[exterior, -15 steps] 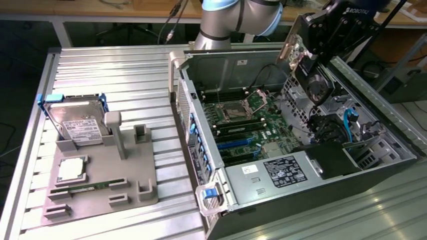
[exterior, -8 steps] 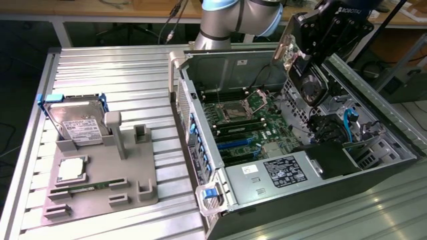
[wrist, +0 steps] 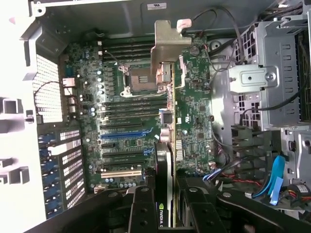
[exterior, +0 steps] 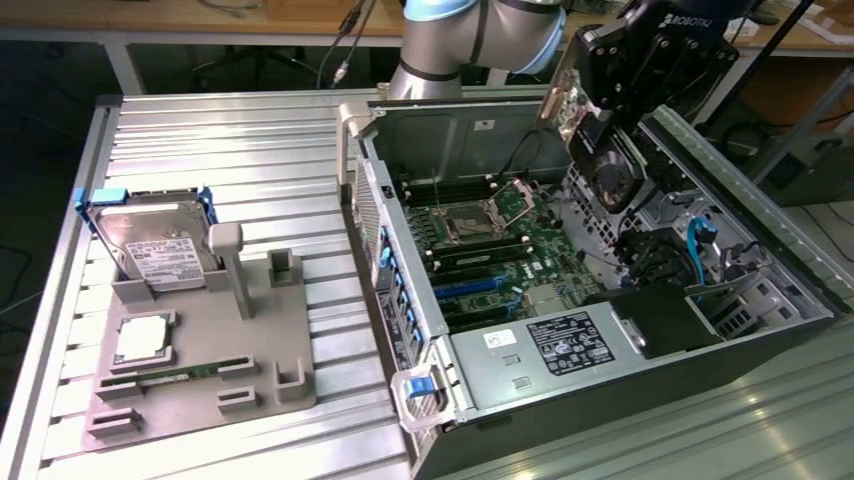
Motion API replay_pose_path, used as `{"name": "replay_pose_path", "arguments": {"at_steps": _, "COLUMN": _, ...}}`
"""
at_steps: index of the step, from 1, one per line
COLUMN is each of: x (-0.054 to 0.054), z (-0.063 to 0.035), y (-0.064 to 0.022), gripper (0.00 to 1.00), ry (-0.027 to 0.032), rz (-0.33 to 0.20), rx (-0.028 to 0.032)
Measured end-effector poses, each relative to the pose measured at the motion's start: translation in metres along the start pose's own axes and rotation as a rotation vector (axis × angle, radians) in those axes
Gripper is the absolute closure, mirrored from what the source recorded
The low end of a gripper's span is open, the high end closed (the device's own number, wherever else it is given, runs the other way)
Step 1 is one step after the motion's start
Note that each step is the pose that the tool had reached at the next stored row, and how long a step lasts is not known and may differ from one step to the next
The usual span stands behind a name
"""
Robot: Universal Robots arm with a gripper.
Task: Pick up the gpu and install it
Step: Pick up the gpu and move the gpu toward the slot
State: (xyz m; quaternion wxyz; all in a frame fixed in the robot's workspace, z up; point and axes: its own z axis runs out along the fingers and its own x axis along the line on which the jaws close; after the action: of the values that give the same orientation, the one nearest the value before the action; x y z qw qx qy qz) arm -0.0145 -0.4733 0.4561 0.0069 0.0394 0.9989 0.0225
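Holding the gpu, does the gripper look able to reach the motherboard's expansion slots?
Probably yes. The case lies open, the gripper holds the gpu above the motherboard, and nothing covers the expansion slots; the cables lie off to one side.

Fig.: clearance in open case (exterior: 747, 250). Upper side uncovered, so approach from above is free. Mobo (wrist: 194, 121) slot rows (wrist: 121, 145) lie low & flat, w/ open room over them. Obstacles: drive cage (wrist: 262, 82) and cable bundle (wrist: 228, 174) crowd one side, near the gpu (wrist: 164, 160) clamped in gripper (wrist: 165, 206). Perforated rear wall (wrist: 48, 92) bounds the opp. side.
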Motion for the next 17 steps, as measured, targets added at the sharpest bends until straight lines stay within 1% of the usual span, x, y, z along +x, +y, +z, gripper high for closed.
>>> {"name": "replay_pose_path", "arguments": {"at_steps": 3, "x": 0.011, "z": -0.0002, "y": -0.0009, "gripper": 0.73, "ry": -0.0001, "rz": 0.0, "rx": 0.0002}}
{"name": "replay_pose_path", "arguments": {"at_steps": 4, "x": 0.013, "z": -0.0002, "y": -0.001, "gripper": 0.73, "ry": -0.0001, "rz": 0.0, "rx": 0.0003}}
{"name": "replay_pose_path", "arguments": {"at_steps": 7, "x": 0.026, "z": -0.0004, "y": -0.0021, "gripper": 0.73, "ry": -0.0001, "rz": 0.0, "rx": 0.0005}}
{"name": "replay_pose_path", "arguments": {"at_steps": 9, "x": 0.033, "z": -0.0005, "y": -0.0023, "gripper": 0.73, "ry": 0.0, "rz": 0.0, "rx": 0.0005}}
{"name": "replay_pose_path", "arguments": {"at_steps": 10, "x": 0.02, "z": -0.0001, "y": 0.0032, "gripper": 0.73, "ry": -0.0001, "rz": 0.001, "rx": 0.001}}
{"name": "replay_pose_path", "arguments": {"at_steps": 17, "x": 0.02, "z": -0.0001, "y": 0.0034, "gripper": 0.73, "ry": -0.0001, "rz": 0.001, "rx": 0.0011}}
